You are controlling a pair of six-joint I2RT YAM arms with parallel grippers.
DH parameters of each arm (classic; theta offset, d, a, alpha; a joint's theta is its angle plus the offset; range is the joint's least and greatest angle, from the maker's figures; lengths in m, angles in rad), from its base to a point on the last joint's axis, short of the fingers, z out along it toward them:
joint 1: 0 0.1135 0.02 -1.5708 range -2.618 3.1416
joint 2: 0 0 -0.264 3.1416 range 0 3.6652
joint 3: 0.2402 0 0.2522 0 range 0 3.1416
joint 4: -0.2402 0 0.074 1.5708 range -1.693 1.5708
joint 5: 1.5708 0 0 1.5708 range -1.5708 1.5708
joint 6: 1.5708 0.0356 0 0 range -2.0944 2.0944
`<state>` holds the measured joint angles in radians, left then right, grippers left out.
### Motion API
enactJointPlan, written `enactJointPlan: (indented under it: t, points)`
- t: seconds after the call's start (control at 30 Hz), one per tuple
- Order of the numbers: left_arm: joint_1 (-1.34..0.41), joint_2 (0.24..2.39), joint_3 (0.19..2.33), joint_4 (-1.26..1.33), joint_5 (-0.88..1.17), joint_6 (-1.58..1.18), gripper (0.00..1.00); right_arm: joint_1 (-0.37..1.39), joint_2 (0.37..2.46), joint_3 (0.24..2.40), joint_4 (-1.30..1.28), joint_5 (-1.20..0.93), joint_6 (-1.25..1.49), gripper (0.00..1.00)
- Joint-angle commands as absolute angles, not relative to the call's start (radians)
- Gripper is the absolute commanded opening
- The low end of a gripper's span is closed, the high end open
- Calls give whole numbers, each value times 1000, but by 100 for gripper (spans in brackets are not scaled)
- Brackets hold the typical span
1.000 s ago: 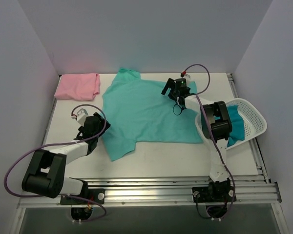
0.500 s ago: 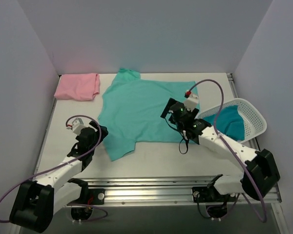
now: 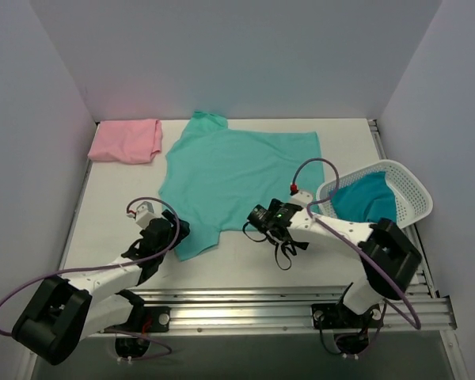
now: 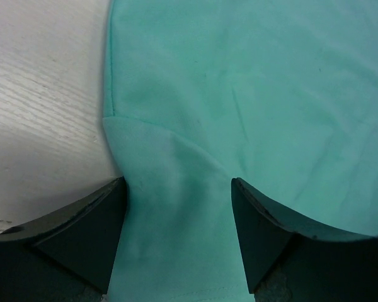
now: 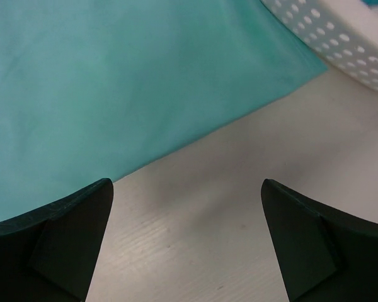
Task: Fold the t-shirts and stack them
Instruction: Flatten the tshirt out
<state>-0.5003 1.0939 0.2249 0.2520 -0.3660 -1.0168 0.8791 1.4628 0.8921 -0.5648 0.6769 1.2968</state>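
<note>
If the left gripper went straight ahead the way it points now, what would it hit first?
Most likely the sleeve of the mint-green t-shirt, lying right between the fingers of the left gripper.

Bench (image 3: 245, 265): spread tee (image 3: 237, 178) lies flat mid-bench, collar toward the far wall. Folded tee (image 3: 127, 141) sits in the far-left corner, left of the spread tee's far sleeve and apart from it. Basket (image 3: 416, 207) is at the right edge, just beside the spread tee's near-right corner, with a third tee (image 3: 364, 198) inside it. Left hand (image 3: 170, 233) is at the near-left sleeve, the sleeve between its fingers. Right hand (image 3: 257, 220) is at the near hem, left of the basket.
</note>
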Motion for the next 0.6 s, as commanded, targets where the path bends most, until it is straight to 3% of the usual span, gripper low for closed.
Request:
enactJointPlan:
  t: [0.0, 0.17, 0.57]
  points:
    - [-518, 1147, 238, 294, -370, -1026, 76, 882, 1656, 986, -841, 773, 1517, 100]
    - [-525, 1215, 267, 325, -370, -1008, 76, 679, 1651, 869, -507, 621, 1288, 97]
    - [-528, 1282, 299, 364, -373, -983, 76, 466, 1358, 652, -318, 598, 1189, 96]
